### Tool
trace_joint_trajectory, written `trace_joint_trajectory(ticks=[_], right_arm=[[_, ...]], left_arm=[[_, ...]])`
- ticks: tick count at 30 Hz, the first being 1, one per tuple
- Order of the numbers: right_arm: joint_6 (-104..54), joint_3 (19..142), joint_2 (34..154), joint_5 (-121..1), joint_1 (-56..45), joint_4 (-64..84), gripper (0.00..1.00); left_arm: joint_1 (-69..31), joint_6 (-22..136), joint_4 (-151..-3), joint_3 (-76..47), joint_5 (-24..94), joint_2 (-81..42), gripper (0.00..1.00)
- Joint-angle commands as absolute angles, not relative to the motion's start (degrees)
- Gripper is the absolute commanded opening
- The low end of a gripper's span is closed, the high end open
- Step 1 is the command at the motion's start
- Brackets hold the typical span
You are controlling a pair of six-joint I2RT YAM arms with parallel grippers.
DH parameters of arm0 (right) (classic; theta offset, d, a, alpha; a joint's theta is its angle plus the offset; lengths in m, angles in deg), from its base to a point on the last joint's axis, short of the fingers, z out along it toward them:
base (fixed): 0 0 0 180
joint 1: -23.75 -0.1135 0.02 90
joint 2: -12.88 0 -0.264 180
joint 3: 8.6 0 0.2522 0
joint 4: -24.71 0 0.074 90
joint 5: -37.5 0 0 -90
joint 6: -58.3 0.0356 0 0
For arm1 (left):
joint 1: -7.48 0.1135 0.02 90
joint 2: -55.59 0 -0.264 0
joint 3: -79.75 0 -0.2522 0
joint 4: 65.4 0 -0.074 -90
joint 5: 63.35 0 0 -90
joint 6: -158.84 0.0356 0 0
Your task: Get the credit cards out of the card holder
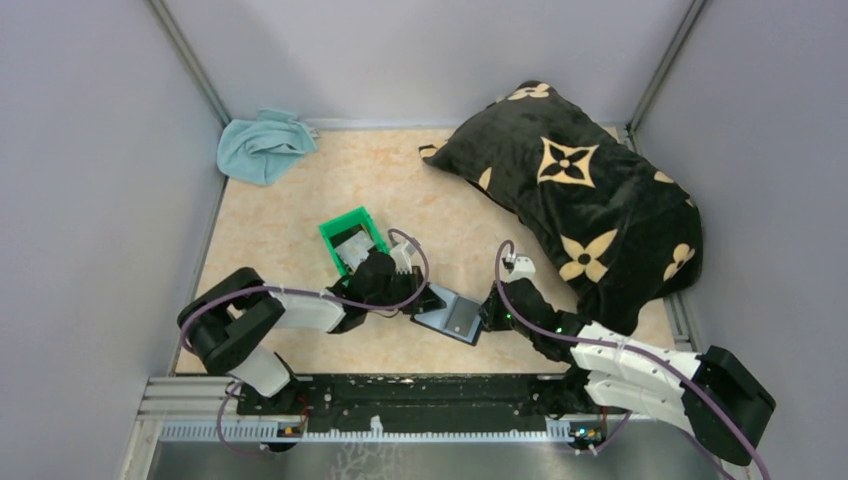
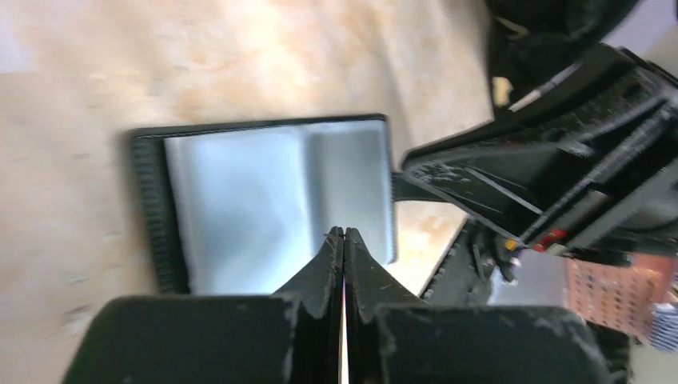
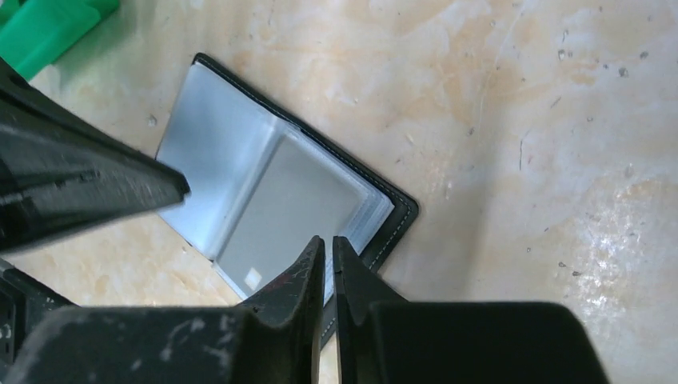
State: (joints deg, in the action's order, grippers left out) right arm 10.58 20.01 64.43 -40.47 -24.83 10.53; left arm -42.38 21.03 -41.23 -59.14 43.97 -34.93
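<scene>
Left arm (image 1: 300, 308) and right arm (image 1: 640, 372): white shells, black joints, purple cables (image 1: 498, 272) looped alongside. Jaws matte black, tapered, edges scuffed pale.

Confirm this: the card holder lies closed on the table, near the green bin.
Wrong in one respect: the holder lies open, not closed, with its glossy grey inner panels facing up. The right wrist view shows it plainly. The rest stands: it is on the table, near the green bin.
</scene>
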Motion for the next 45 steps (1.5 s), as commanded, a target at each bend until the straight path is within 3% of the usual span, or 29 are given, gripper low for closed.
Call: trace_joint_trajectory(ticks=[1,7,14,20,25,27,33,45], right_arm=[[12.5,19.5,64.8,-40.9,-24.7,14.3,0.07],[13.8,18.6,67.9,-42.3,-25.0,17.6,0.00],[14.1,18.0,68.5,-42.1,-25.4,17.9,0.00],[14.1,17.3,68.5,-42.0,-25.4,18.6,0.26],[14.3,16.9,70.9,-43.6,-25.4,21.9,0.33],[14.4,16.7,71.5,-44.4,-25.4,23.7,0.32],[13.5,18.6,72.4,-44.8,-25.4,23.9,0.18],[12.5,20.0,75.9,-48.0,-25.4,28.5,0.15]], left_arm=[[-39.5,28.7,-50.7,-59.2,39.1,-32.4,0.00],[-37.5,31.9,-54.5,-59.8,37.3,-31.0,0.00],[-37.1,31.3,-52.9,-61.5,39.1,-33.4,0.00],[-37.1,29.2,-49.1,-63.5,41.5,-35.1,0.00],[-37.1,27.9,-46.5,-64.9,43.0,-36.3,0.00],[-37.1,27.2,-45.3,-65.3,43.7,-36.9,0.00],[-37.2,25.7,-42.1,-66.1,45.0,-38.6,0.00],[-37.5,24.8,-40.2,-65.9,46.3,-39.5,0.00]])
